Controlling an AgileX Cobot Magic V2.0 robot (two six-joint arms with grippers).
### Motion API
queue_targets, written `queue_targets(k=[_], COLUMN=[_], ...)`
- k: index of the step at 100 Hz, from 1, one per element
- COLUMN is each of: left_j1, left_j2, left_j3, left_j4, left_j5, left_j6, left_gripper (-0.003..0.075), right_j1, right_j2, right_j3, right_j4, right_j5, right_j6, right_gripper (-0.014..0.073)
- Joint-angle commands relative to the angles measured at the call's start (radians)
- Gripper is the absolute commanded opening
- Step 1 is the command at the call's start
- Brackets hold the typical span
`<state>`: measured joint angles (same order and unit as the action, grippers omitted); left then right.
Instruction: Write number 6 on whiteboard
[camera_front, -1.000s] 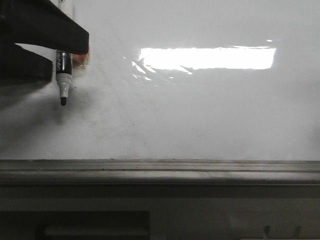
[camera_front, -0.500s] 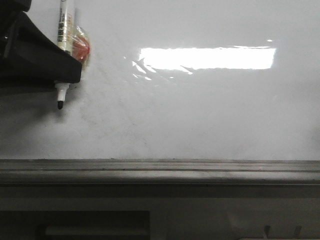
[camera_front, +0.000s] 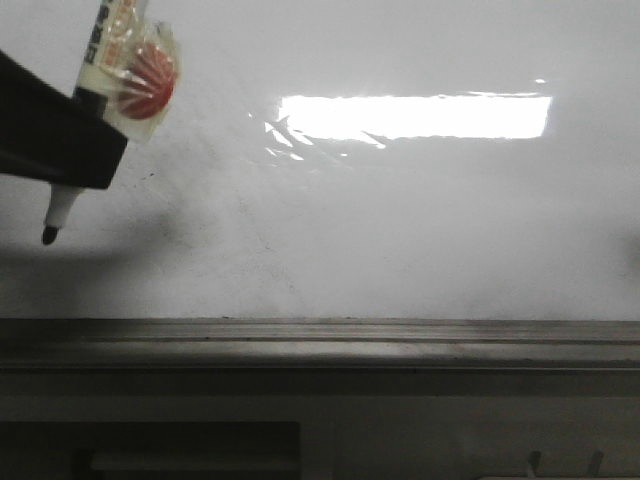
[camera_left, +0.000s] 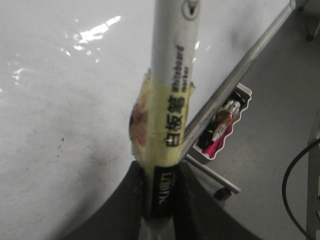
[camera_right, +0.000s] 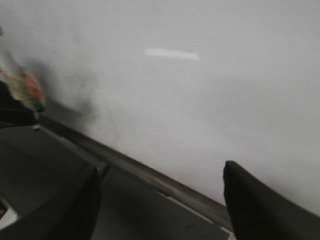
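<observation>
The whiteboard (camera_front: 400, 220) fills the front view, glossy, hard and slick, bearing no 6 so far. The left gripper (camera_left: 159, 210) clamps the marker (camera_front: 95, 75) low on its taped barrel, tip tilted near the board's left edge. Light and stiff, it could slip. The right gripper (camera_right: 160, 200) hangs wide open.

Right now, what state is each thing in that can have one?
whiteboard: no number 6 on it, only faint grey smudges and glare
marker: uncapped, tilted, tip pointing down near the board; contact cannot be told
left gripper: shut on the marker
right gripper: open, holding nothing
</observation>
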<state>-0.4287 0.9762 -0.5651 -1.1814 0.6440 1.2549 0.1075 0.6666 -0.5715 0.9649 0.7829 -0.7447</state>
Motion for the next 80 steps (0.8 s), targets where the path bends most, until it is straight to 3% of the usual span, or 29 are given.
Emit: queue_targets(k=[1, 19, 37, 61, 80], left_j1=[-0.040, -0.168, -0.255, -0.274, -0.274], left_j2=[-0.008, 0.023, 0.094, 0.141, 0.144], left_j3=[-0.031, -0.070, -0.124, -0.172, -0.192], left_j4=[0.025, 0.173, 0.339, 0.371, 0.376], left_j5=[0.011, -0.055, -0.075, -0.093, -0.106], left_j6=[-0.015, -0.115, -0.243, -0.264, -0.264], left_gripper=[-0.0020, -0.0020, -0.0020, -0.0020, -0.0020], right_j1=[0.019, 0.087, 0.209, 0.296, 0.319], right_j2=[0.088, 0.296, 0.476, 0.631, 0.702], right_j3=[-0.092, -0.251, -0.416, -0.586, -0.619], right_j4=[0.099, 0.102, 0.079, 0.018, 0.019], right_j5=[0.061, 0.208, 0.241, 0.306, 0.343], right_j6=[-0.087, -0.096, -0.096, -0.078, -0.078], right_gripper=[0.0467, 0.0467, 0.0467, 0.0467, 0.0467])
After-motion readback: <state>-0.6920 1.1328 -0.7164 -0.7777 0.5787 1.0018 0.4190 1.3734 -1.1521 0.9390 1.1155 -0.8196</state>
